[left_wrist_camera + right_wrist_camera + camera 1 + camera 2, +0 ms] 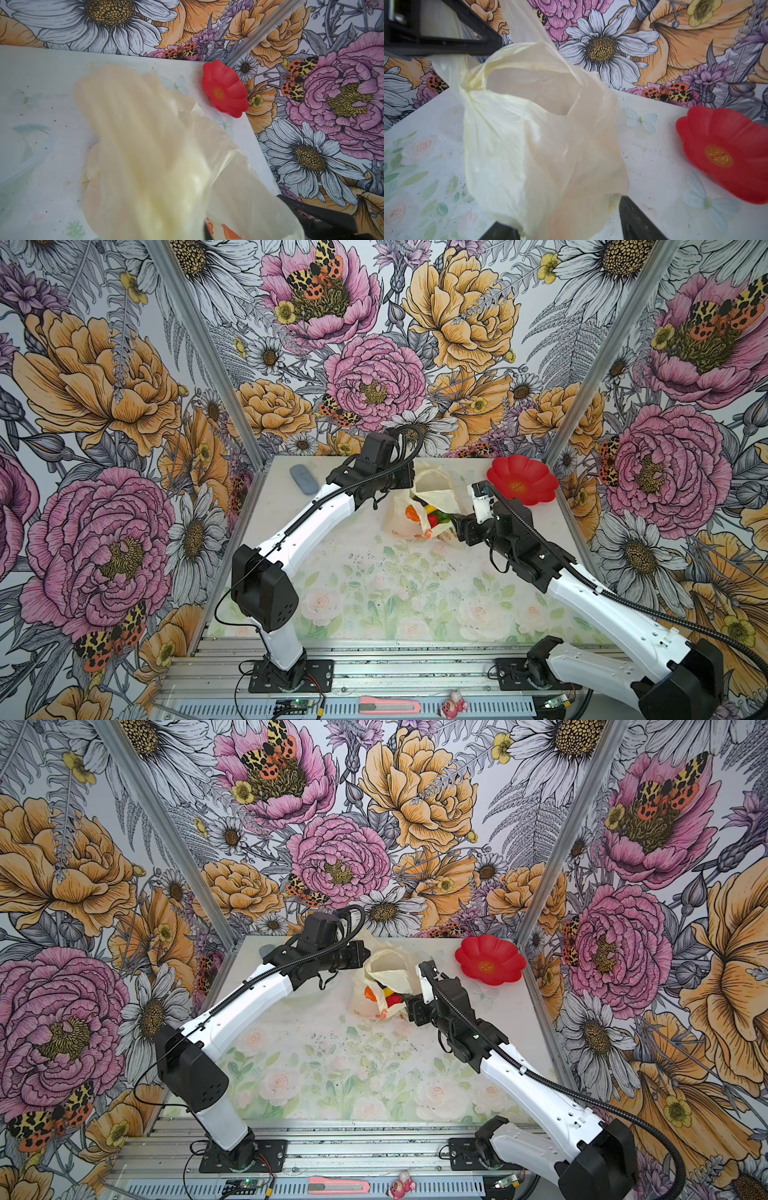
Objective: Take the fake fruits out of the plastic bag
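Floral table [374, 572] bears the bag [434, 485], its handle rising into the clenched left pincer [407, 483], while the right pincer [456, 521] stands released, jaws apart with bag film between them, and the fruits [430, 514] lie inside the bag just beside its tips.

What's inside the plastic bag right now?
In a top view the plastic bag shows fake fruits at its mouth: orange, yellow, red, green pieces. Film hides anything deeper.
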`<state>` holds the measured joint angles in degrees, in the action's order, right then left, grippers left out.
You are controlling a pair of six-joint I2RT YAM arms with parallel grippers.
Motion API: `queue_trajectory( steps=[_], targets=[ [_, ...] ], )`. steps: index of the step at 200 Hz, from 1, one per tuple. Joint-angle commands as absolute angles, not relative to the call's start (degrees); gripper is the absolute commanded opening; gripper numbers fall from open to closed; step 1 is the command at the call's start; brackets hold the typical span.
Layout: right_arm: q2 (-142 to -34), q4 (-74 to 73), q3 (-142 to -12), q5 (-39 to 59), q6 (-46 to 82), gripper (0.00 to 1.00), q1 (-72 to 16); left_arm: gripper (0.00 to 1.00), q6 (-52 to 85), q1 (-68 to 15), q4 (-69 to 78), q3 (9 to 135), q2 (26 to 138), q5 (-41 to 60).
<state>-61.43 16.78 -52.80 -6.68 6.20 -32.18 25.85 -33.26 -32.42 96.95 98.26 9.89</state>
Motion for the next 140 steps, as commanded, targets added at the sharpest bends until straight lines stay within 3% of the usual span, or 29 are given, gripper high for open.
queue_trajectory(
  steps=[1,46,122,140],
  targets=[
    [-60.0,19.8,-56.8,-11.0,-4.5,0.78,-35.5,0.00,27.7,-33.4,-25.4,94.1,94.7,13.5],
    [-65.3,19.9,-61.7,-28.0,-16.8,0.93,-44.0,0.00,29.0,-33.4,-23.3,91.3,92.4,14.6],
    [-80.3,18.9,-71.9,-38.5,-14.9,0.92,-45.2,0.00,30.5,-33.5,-21.1,88.1,90.3,15.4],
    [-82.8,18.3,-73.0,-40.4,-13.9,0.84,-44.8,0.00,30.8,-33.2,-21.2,87.6,89.7,15.6]
  ],
)
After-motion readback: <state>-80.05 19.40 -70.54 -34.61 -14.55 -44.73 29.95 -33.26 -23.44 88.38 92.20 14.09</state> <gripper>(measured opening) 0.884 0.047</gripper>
